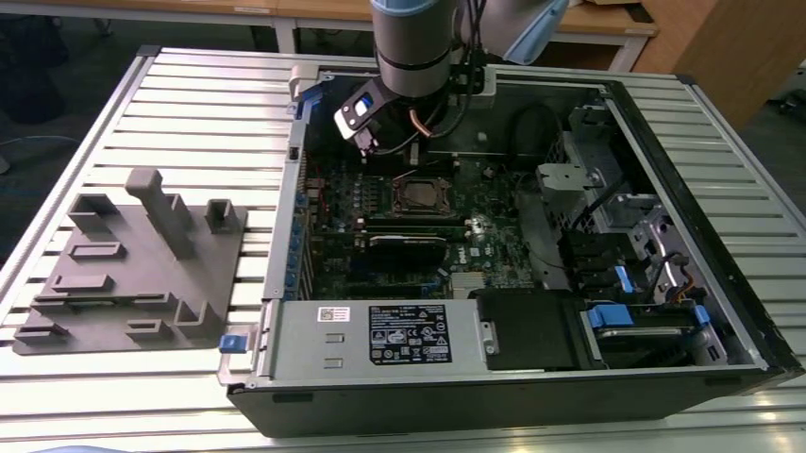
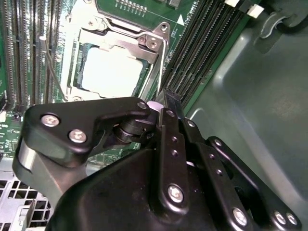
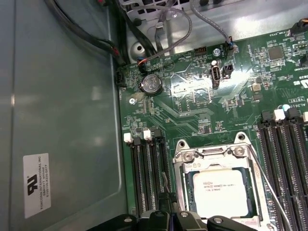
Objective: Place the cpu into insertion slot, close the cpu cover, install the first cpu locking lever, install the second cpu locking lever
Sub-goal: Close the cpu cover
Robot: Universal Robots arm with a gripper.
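Note:
The cpu (image 3: 219, 188) (image 2: 111, 72), a flat silver square, lies in the insertion slot (image 3: 186, 190) on the green board. The cpu cover (image 3: 214, 158) (image 2: 127, 41), a silver frame, lies down over the chip's edges. One thin wire lever (image 3: 264, 180) (image 2: 52, 72) runs slanted along one side of the socket. Another lever (image 2: 159, 67) lies along the opposite side. My black gripper (image 2: 161, 99) (image 3: 166, 198) (image 1: 376, 142) is shut, its tip over the memory slots right beside that second lever's end, with nothing visibly held. In the exterior view the socket (image 1: 422, 195) sits just below the gripper.
Rows of black memory slots (image 3: 144, 173) flank the socket. A long black card (image 1: 406, 247) lies nearer the case front. Cables (image 3: 159, 29) and the grey case wall (image 3: 62, 96) are close by. A grey fixture block (image 1: 126, 264) stands at the exterior view's left.

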